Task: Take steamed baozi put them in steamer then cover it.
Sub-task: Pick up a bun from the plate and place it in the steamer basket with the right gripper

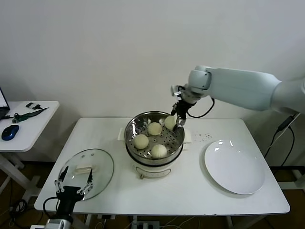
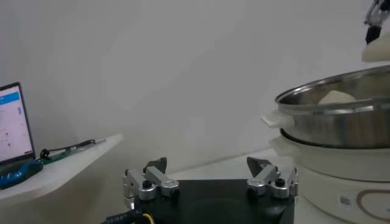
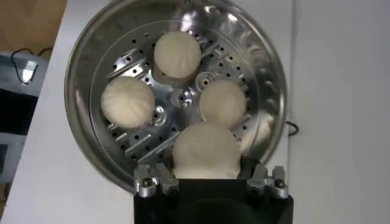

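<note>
A white table (image 1: pixel 190 191) carries everything, with a smaller side table (image 1: pixel 28 119) off beyond the left gripper. On the side table lie a blue mouse (image 1: pixel 10 132) and a dark cable bundle (image 1: pixel 29 112); the left wrist view also shows a lit laptop screen (image 2: pixel 13 122) there.

The steamer (image 1: pixel 155 136) stands mid-table on its white pot base (image 1: pixel 157 169), directly under the right gripper's fingers. A flat white plate (image 1: pixel 234 167) lies bare, well apart from those fingers, nearer the robot on its right side.

The cover (image 1: pixel 88 167) rests flat on the table just ahead of the left gripper's fingers, its white bar handle up.

Three steamed baozi sit on the perforated floor below the right fingers: one toward the back (image 1: pixel 154 128), one on the left (image 1: pixel 141 141), one at the front (image 1: pixel 159 150). The fourth baozi (image 1: pixel 170 122) is at the steamer's far right edge, between the right fingers.

The right gripper (image 1: pixel 179 120) reaches down over the steamer's back rim, its fingers (image 3: pixel 157 181) flanking that fourth baozi on both sides; they still press it.

The left gripper (image 1: pixel 73 184) waits well above the table's near-left edge, fingers (image 2: pixel 152 182) spread wide and holding nothing.
</note>
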